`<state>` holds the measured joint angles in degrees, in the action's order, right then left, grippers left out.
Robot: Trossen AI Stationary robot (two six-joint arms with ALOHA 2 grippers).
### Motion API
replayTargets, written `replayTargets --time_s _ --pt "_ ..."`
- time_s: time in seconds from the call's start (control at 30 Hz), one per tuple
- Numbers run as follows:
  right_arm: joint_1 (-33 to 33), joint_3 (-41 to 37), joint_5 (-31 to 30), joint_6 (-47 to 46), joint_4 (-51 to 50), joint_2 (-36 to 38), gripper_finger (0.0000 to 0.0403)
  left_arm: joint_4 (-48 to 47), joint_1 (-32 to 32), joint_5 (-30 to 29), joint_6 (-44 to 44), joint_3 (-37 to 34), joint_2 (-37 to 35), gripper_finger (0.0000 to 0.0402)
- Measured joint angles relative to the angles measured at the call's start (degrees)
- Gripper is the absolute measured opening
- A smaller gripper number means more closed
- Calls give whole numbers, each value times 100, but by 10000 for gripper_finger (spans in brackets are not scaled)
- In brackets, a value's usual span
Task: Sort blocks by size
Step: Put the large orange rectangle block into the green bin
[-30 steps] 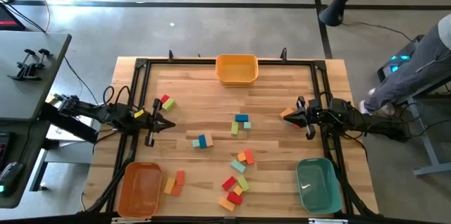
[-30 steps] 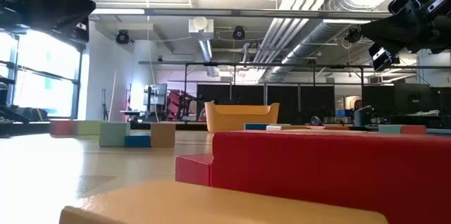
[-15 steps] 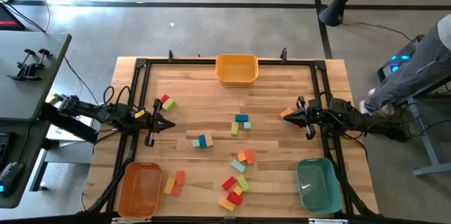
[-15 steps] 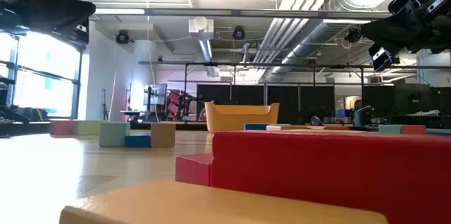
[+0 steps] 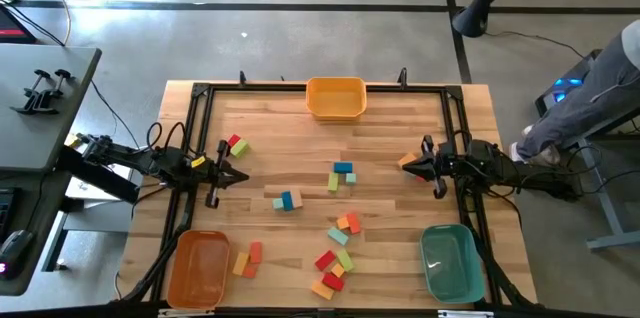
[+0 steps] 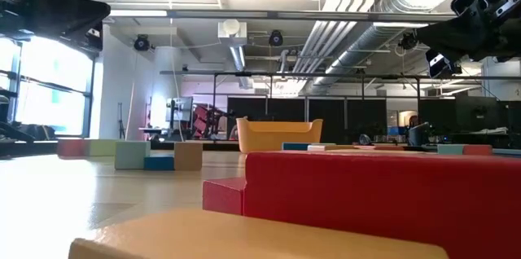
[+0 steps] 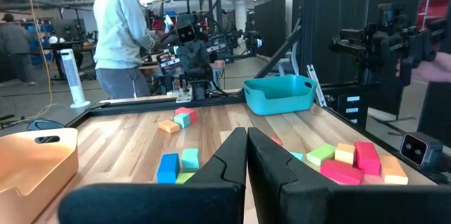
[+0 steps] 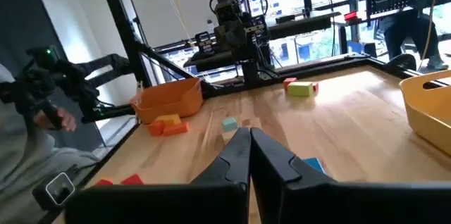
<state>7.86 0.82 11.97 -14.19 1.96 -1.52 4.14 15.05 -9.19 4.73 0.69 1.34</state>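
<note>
- Left gripper (image 5: 238, 176) sits at about 9 o'clock on the table (image 5: 390, 138), fingers pinched together, holding nothing.
- Right gripper (image 5: 407, 165) is over at 3 o'clock, also pinched closed and empty.
- The blocks (image 5: 338, 248) are loose on the wood: most scattered from the centre down to 6 o'clock, 2 up near 10 o'clock, 3 near 7 o'clock.
- Yellow bin (image 5: 335, 97) at 12 o'clock, orange bin (image 5: 197, 268) at 7 o'clock, teal bin (image 5: 449, 261) at 5 o'clock.
- A person (image 7: 122, 34) stands in the room beyond the table.
</note>
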Motion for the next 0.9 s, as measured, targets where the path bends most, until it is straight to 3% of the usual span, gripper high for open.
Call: replayTargets --time_s 0.13,0.33,0.5,0.63,0.77,0.9 --pt "0 -1 -362 -1055 75 -1 0 0 0 0 0 0 0 0" --pt "0 -1 -1713 -2096 446 0 0 0 1 0 -2 0 0 0" --pt "-129 -24 -1521 -1567 700 -37 0 21 1 0 -410 0 0 0" --pt "-541 -24 -1550 -1183 1647 -411 0 45 -3 -66 -788 0 -2 0" --pt "-1138 -24 -1633 -385 3215 -1284 0 46 -3 -106 -878 0 0 0" --pt "-1691 -24 -2266 263 4513 -2447 0 44 -3 -106 -871 0 0 0"
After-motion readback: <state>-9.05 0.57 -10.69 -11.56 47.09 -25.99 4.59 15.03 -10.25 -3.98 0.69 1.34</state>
